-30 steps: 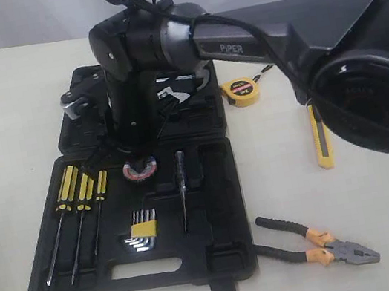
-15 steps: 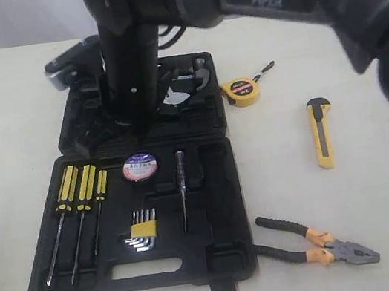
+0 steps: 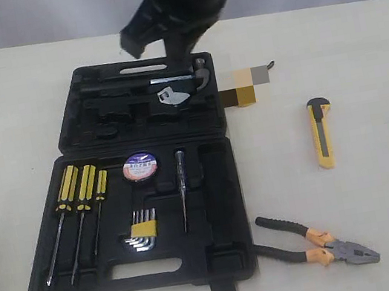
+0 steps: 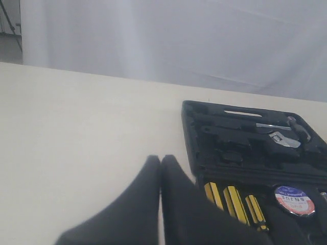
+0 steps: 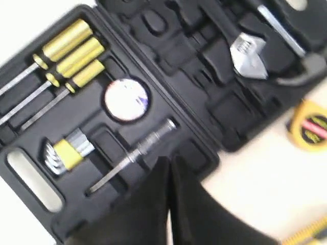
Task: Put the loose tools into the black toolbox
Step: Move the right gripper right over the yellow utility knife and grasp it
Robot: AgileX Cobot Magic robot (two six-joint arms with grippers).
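The black toolbox (image 3: 217,187) lies open on the table. The black tape roll (image 3: 140,165) with its white-blue label rests in a recess of the near half, beside the screwdrivers (image 3: 77,204). Outside the box are the yellow tape measure (image 5: 309,127), a blurred patch (image 3: 244,85) in the exterior view, the utility knife (image 3: 320,132) and the pliers (image 3: 316,238). My right gripper (image 5: 169,161) is shut and empty, high above the toolbox (image 5: 204,148) and the tape roll (image 5: 126,97). My left gripper (image 4: 161,159) is shut and empty, over bare table beside the toolbox (image 4: 190,132).
The far half of the box holds a silver wrench (image 3: 171,95) and a hammer (image 3: 196,70). Hex keys (image 3: 143,230) and a test pen (image 3: 182,189) lie in the near half. The right arm (image 3: 180,1) hangs over the far edge of the box.
My right gripper was down on the tape roll in the box; it has risen up and back. The roll stays in its recess.
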